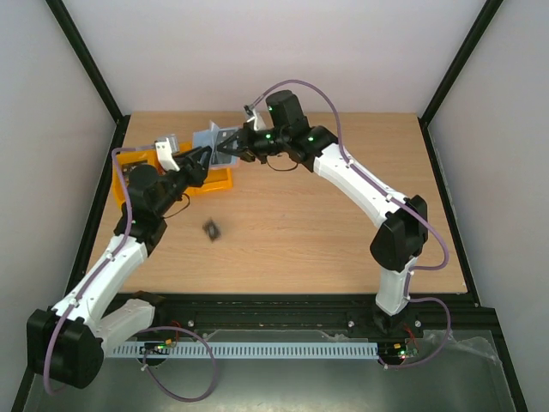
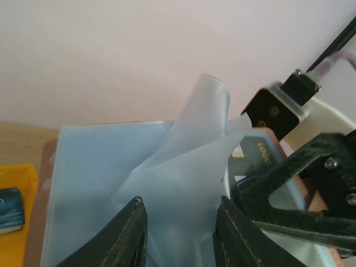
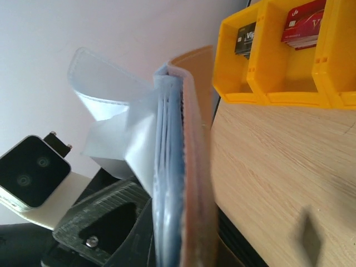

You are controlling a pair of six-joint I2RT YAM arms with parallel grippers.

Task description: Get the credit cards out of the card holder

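My right gripper [image 1: 230, 148] holds the card holder [image 1: 213, 137] up above the table's far left, shut on its tan-brown cover [image 3: 197, 167]. The holder's pale blue plastic sleeves [image 2: 167, 167] fan out toward the left arm. My left gripper [image 2: 181, 203] is open, its fingers [image 2: 133, 233] standing either side of one loose sleeve flap without pinching it. A dark credit card marked "LOGO" [image 2: 261, 153] sits in a sleeve by the right gripper's finger. Another dark card [image 1: 211, 229] lies on the table.
The yellow three-compartment tray [image 1: 176, 180] stands on the table under the left gripper. It holds a dark card [image 3: 245, 39], a red card [image 3: 303, 22] and a blue card [image 2: 10, 208]. A black frame post [image 2: 334, 47] rises behind.
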